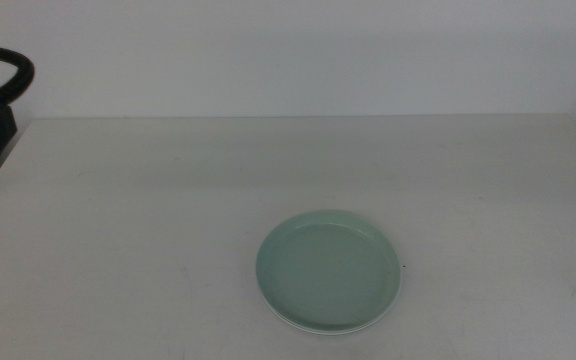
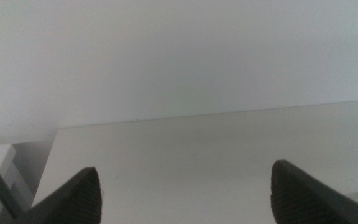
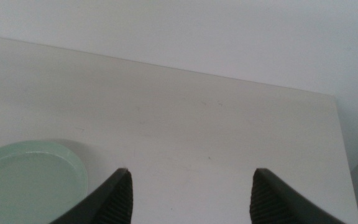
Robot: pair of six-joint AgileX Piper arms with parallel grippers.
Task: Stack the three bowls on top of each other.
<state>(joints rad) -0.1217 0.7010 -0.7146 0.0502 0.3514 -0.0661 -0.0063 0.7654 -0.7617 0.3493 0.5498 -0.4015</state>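
Near the front edge, about 5 o'clock from table centre, sits the mint green bowl point(image 1: 329, 272), upright and flat on the white table point(image 1: 148, 220). A thin pale rim shows under its near edge, so it looks to be resting on at least one more dish; can't tell the colour or how many from the middle view. No grey or white bowl is visible on its own anywhere. Left gripper point(image 2: 185, 193): jaws spread wide, nothing between them, bare tabletop ahead; a sliver of green shows just beside one jaw. Right gripper point(image 3: 191, 196): jaws also spread, empty, with the green bowl off to one side of them, apart from the fingers. Only part of the left gripper shows in the middle view. At 10 o'clock, its black cable point(image 1: 13, 75) loops over it at the left edge of that view.
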